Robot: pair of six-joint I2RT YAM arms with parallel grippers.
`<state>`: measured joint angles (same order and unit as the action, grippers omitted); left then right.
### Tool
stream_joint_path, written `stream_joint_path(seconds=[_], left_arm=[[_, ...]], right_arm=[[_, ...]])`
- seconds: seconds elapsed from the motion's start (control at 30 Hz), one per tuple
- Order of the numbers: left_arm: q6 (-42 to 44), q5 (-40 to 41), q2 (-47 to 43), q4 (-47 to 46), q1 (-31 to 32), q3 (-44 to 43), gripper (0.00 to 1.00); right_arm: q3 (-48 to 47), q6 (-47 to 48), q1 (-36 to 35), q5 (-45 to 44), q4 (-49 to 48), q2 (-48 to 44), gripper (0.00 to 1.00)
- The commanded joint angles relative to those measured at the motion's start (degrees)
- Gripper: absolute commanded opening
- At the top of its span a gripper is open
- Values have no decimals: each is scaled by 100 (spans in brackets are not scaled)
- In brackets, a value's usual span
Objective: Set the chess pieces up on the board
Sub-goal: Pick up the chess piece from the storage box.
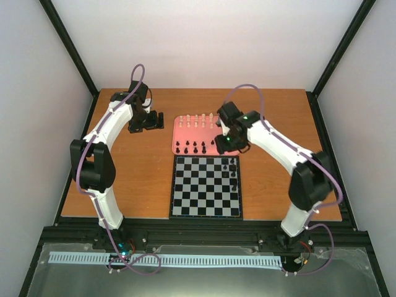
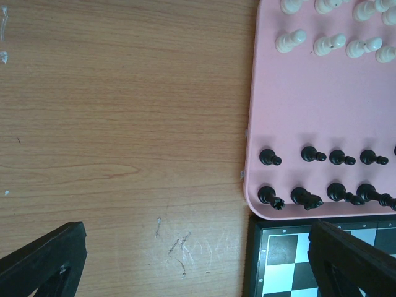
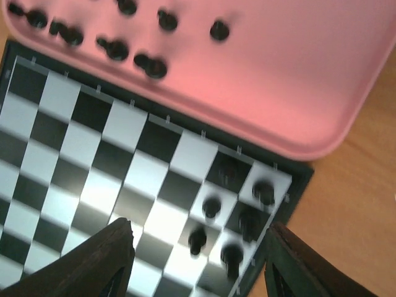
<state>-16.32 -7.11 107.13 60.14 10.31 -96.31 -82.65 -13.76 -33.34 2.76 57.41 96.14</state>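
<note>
The board (image 1: 206, 186) lies mid-table, with a few black pieces (image 1: 233, 173) standing along its far right edge. In the right wrist view several blurred black pieces (image 3: 211, 207) stand near the corner of the board (image 3: 93, 161). More black pieces (image 1: 195, 148) and the cream pieces (image 1: 197, 120) stand in rows on the pink tray (image 1: 195, 134). My right gripper (image 1: 224, 145) hangs open and empty (image 3: 198, 266) over that board corner. My left gripper (image 1: 151, 120) is open and empty (image 2: 198, 266) above bare wood left of the tray (image 2: 309, 105). A board corner (image 2: 284, 260) also shows there.
In the left wrist view, black pieces (image 2: 309, 154) stand in two rows at the tray's near edge and cream pieces (image 2: 328, 43) farther back. The tray (image 3: 284, 80) abuts the board's far edge. Black frame posts and white walls ring the table.
</note>
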Motion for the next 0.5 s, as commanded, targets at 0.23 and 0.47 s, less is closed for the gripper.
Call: stream_joint_path(seconds=[0.23,0.47], left_arm=[[-21,30,-118,33,-2,-186,100],[-22,24,-28,42,-2,-234,100]], right_arm=[[-1903,540,197,629,-316,2072,49],[-2408,678,175,974,-179,2643,46]])
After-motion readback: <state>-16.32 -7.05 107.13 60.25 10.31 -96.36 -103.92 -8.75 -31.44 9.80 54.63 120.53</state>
